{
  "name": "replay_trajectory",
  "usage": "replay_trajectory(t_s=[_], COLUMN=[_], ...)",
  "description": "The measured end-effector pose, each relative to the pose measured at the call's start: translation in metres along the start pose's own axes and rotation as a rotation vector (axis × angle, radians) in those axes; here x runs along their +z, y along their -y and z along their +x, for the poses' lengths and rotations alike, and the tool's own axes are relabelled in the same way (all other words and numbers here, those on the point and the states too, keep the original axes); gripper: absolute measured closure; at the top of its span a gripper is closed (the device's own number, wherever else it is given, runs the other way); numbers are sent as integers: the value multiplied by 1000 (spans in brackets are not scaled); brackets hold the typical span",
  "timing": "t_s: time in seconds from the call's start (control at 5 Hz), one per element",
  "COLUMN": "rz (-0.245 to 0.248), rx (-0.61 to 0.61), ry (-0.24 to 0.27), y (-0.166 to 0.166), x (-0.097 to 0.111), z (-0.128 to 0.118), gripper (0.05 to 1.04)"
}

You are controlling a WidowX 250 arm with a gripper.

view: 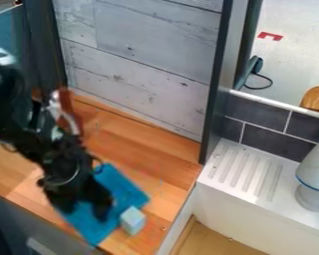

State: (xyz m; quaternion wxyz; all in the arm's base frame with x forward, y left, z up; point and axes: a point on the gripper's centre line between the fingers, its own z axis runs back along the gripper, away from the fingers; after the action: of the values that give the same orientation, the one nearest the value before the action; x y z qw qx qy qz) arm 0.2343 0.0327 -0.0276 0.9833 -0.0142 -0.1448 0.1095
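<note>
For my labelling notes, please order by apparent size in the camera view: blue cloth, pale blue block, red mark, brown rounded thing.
Largest to smallest:
1. Blue cloth, partly covered
2. Pale blue block and brown rounded thing, cut by the edge: too alike to rank
3. Red mark

So the wooden counter (169,152) takes up the left side, with the plank panel (139,72) standing behind it. A cloth (125,191) lies on the front part of the counter, and the gripper (87,209) is right over it. The block (132,220) sits just right of the gripper, by the cloth's right edge. Over to the right, past the post (219,94), there's a ribbed drainboard (243,174) with tiles (276,149) behind it.
</note>
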Motion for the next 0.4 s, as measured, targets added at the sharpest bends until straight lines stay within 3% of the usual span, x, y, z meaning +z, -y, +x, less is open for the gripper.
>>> replay_trajectory(t_s=[0.2,0.4], rz=[-7,-3], rx=[-13,-17], ry=[24,42], y=[-8,-9], x=[14,19], z=[-14,-12], gripper=[83,83])
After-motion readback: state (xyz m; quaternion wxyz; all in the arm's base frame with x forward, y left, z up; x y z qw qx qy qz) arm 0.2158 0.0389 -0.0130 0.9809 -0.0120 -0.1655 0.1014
